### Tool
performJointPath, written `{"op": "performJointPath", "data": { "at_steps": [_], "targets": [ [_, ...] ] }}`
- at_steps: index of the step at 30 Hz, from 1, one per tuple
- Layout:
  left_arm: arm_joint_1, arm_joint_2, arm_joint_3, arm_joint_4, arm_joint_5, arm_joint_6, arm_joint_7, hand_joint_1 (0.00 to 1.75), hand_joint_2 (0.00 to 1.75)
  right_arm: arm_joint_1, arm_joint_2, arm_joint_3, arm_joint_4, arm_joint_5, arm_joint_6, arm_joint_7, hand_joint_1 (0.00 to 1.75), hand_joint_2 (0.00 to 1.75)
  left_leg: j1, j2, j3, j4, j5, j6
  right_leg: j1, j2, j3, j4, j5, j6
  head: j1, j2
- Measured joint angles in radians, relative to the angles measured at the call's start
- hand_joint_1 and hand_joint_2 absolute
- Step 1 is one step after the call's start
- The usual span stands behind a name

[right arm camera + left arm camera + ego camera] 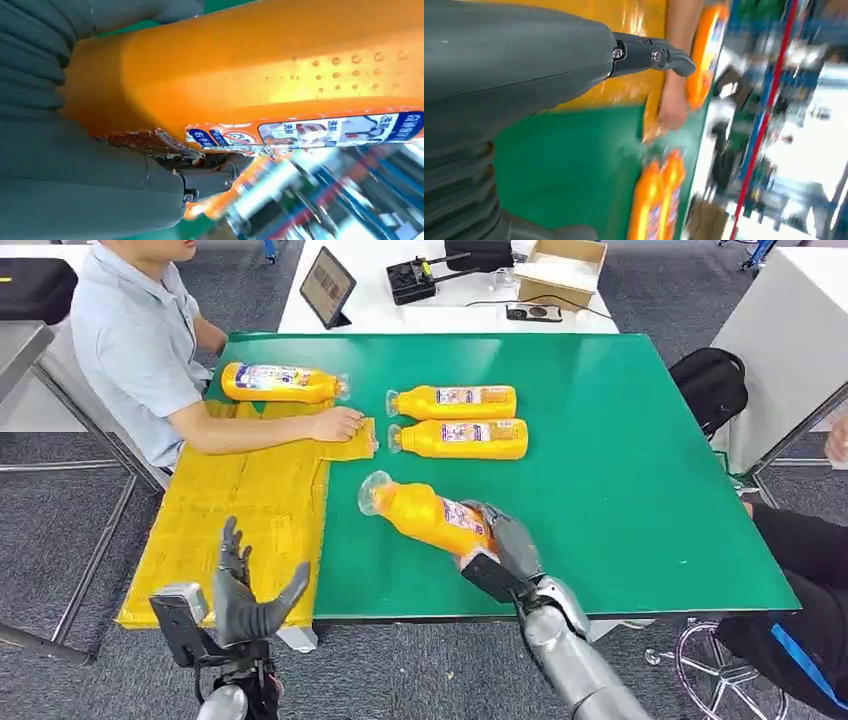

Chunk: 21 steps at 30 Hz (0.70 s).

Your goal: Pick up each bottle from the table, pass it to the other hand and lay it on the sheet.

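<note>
Both hands are showing at the near table edge in the head view. Left hand (243,585) is hovering by the near end of the yellow sheet (230,515), fingers spread and holding nothing. Right hand (497,537) is gripping the base of an orange bottle (425,513) tilted over the green table (620,470), clear cap pointing toward the sheet; its fingers are mostly hidden behind the bottle. Two bottles (455,420) are lying side by side farther back, and another bottle (280,382) is lying at the sheet's far end. A person's hand (338,424) is resting on the sheet. Background in the left wrist view is blurring heavily.
</note>
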Motion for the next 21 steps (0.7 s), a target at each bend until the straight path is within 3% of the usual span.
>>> {"op": "performJointPath", "data": {
  "at_steps": [3, 8, 21],
  "targets": [
    [0.008, 0.025, -0.057, 0.021, 0.009, -0.135, 0.008, 0.0, 1.75, 0.022, 0.017, -0.01, -0.088, -0.051, -0.022, -0.071, 1.75, 1.75, 0.0, 0.0, -0.003, 0.0, 0.0, 0.0, 0.0, 0.0, -0.003, 0.0, 0.0, 0.0, 0.0, 0.0],
    [0.012, 0.055, -0.121, 0.039, -0.01, -0.198, -0.013, 0.0, 1.75, 0.047, 0.049, -0.012, -0.177, -0.103, -0.021, -0.112, 1.75, 1.75, 0.0, -0.001, -0.006, 0.0, 0.0, 0.0, 0.0, -0.001, -0.006, 0.0, 0.0, 0.0, 0.0, 0.0],
    [-0.003, 0.047, -0.139, -0.033, 0.105, -0.158, -0.008, 0.0, 1.75, 0.064, 0.151, 0.137, -0.131, -0.081, 0.019, -0.107, 1.75, 1.75, 0.0, 0.0, -0.007, 0.0, 0.0, 0.0, 0.0, -0.001, -0.007, 0.0, 0.0, 0.0, 0.0, 0.0]
  ]
}}
